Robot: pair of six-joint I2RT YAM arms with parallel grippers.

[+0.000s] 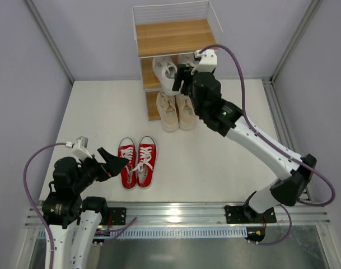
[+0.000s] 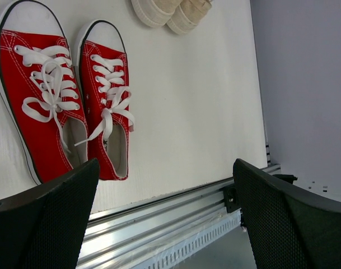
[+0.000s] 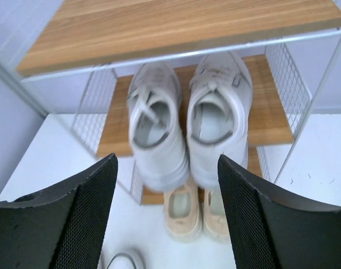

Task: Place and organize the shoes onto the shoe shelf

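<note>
The shoe shelf (image 1: 173,36) stands at the table's far edge. Both white shoes (image 3: 219,112) sit side by side on its middle board, heels toward me; the left one (image 3: 159,129) is blurred and hangs over the front edge. The beige pair (image 1: 176,111) rests on the bottom board, heels sticking out. My right gripper (image 3: 167,162) hovers open just in front of the white pair, holding nothing. The red pair (image 1: 138,161) lies on the table, toes away from me. My left gripper (image 1: 117,162) is open beside the red shoes (image 2: 106,106), to their left and apart from them.
A metal rail (image 2: 176,218) runs along the table's near edge below the left gripper. The shelf's thin white wire frame (image 3: 282,73) flanks the white shoes. Grey walls close in the table on both sides.
</note>
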